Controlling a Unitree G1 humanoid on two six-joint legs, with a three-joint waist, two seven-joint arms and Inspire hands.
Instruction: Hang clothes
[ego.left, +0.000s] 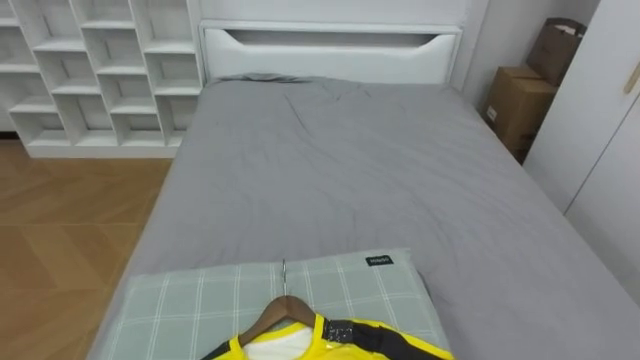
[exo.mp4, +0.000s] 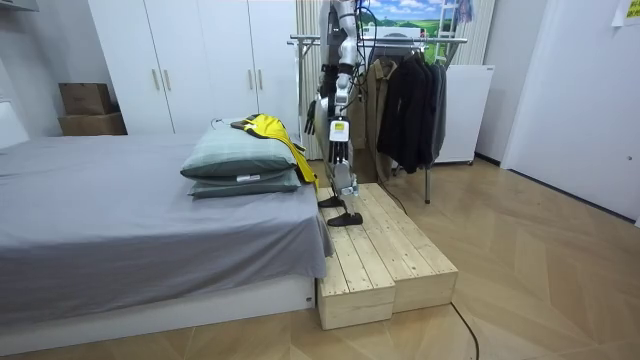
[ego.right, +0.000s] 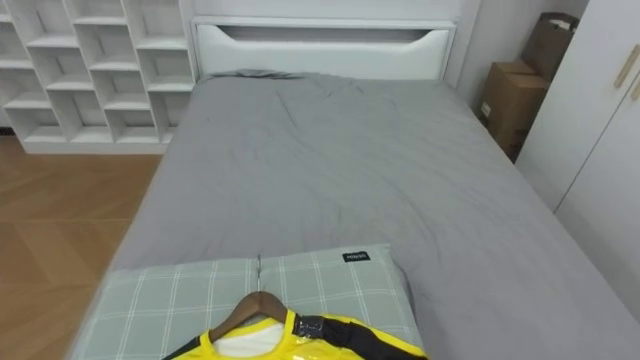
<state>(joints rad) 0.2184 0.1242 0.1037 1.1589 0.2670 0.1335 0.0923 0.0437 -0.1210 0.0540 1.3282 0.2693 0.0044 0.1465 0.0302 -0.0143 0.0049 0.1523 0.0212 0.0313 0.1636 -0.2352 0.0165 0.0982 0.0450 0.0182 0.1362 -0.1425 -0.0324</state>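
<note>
A yellow garment with black trim (ego.left: 335, 342) lies on a wooden hanger (ego.left: 284, 306), whose metal hook points toward the headboard. It rests on a stack of green checked pillows (ego.left: 190, 305) at the foot of the grey bed (ego.left: 350, 170). In the room view the garment (exo.mp4: 270, 130) drapes over the pillows' end nearest me. I stand upright on a wooden platform (exo.mp4: 385, 250) at the bed's foot, facing the bed. My left hand (exo.mp4: 341, 128) and right hand (exo.mp4: 312, 118) hang low by my body, apart from the garment. A clothes rack (exo.mp4: 400, 40) with dark coats (exo.mp4: 410, 100) stands behind me.
White cubby shelves (ego.left: 90, 70) stand left of the bed, beyond a strip of wood floor. Cardboard boxes (ego.left: 520, 100) and white wardrobe doors (ego.left: 600, 130) line the right side. The platform drops off to the floor on three sides.
</note>
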